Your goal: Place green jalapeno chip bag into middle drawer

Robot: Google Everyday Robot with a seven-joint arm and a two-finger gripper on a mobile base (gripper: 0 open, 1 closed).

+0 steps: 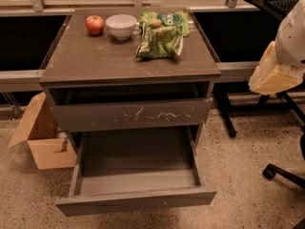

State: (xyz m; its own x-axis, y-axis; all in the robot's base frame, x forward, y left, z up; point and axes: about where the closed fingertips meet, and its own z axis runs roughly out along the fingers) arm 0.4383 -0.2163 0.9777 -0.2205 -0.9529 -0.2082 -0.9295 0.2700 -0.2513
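Green crinkly white-lettered chip bag (161, 43); gripper at right edge

The gripper (274, 75), at middle right, runs off the frame's right edge with an office chair (285, 171) below it, while the rear of the middle drawer (136, 202) lies hidden under the scratched drawer (131, 114).

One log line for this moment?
claw: right edge, apart from grey-brown cabinet | crinkly green white-lettered chip bag: on cabinet top | wide grey middle drawer: open, empty | grasp: not yet
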